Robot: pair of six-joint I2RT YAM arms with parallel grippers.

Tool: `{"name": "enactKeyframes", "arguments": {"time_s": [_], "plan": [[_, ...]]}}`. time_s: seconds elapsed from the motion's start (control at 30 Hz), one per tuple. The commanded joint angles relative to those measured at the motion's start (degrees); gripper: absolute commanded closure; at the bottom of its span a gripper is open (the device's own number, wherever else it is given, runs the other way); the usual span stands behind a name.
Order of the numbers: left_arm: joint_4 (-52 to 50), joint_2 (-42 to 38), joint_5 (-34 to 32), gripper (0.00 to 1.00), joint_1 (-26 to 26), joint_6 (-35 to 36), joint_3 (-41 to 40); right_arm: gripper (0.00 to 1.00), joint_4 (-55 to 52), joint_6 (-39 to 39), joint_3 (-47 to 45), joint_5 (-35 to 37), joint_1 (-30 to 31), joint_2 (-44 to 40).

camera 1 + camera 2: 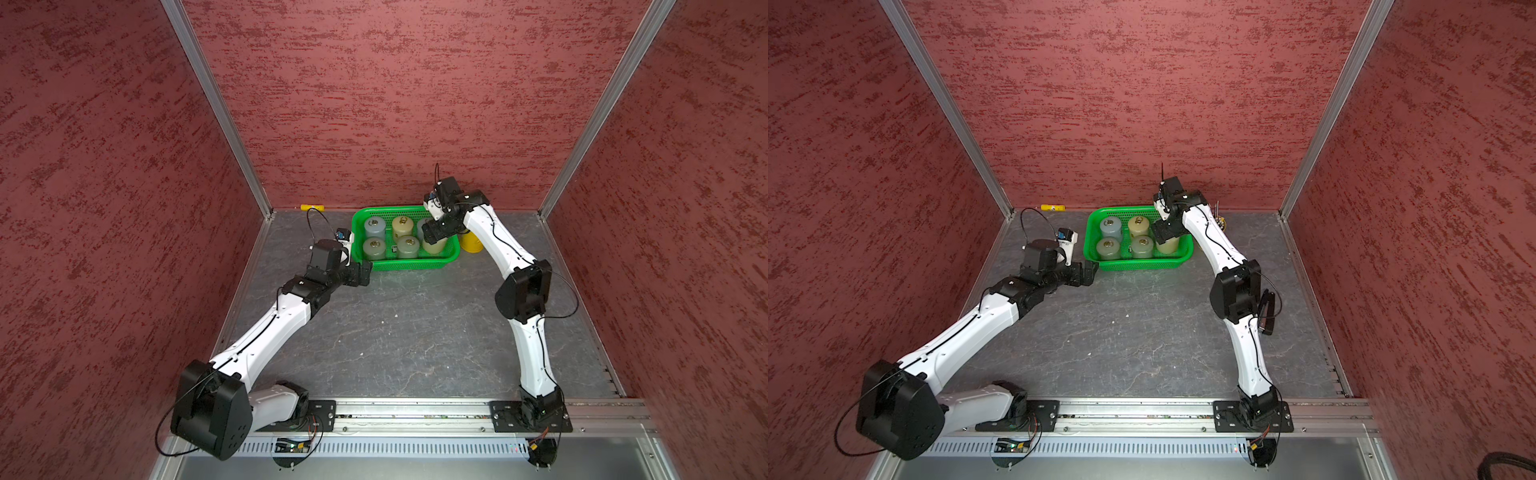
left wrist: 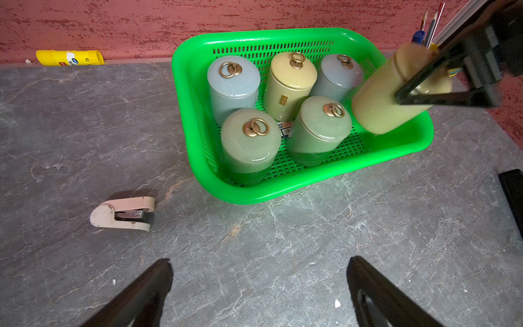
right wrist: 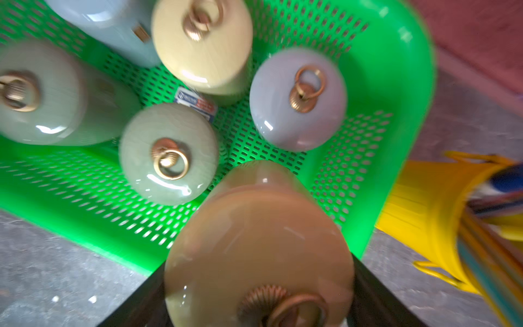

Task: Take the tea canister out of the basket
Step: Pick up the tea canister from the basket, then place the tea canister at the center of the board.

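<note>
Right claw [image 3: 257, 266] is clenched on the tan tea canister [image 2: 376, 104], gripping it near the lid end. The canister is tilted at the upper right of the left wrist frame, and its lower end hangs over the right-hand end of the green basket [image 2: 181, 107], inside the rim outline. Contact with the basket floor cannot be determined. Five further canisters [image 2: 288, 85] stand upright in the basket. Left claw [image 2: 259, 271] is released, jaws spread wide over bare tabletop [image 2: 283, 226] with nothing between them. In a top view it sits just beside the basket's lower left corner. A pink stapler [image 2: 121, 215] lies at lower left, a yellow glue stick [image 2: 69, 57] at upper left against the wall. A yellow pen bucket [image 3: 430, 215] stands just beside the basket's right end.
</note>
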Motion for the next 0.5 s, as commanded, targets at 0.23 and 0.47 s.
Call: {"name": "enactKeyframes", "arguments": {"time_s": [0.23,0.47], "plan": [[0.3,-0.7,0.1,0.00,-0.6,-0.2,1.7,1.00,2.9,-1.1,-8.6,1.2,6.2,-16.2],[0.9,-1.0,-4.7,0.00,-0.4,-3.2,1.0,1.00,10.5,-0.8,-22.3,-3.2,12.3,-25.5]]}}
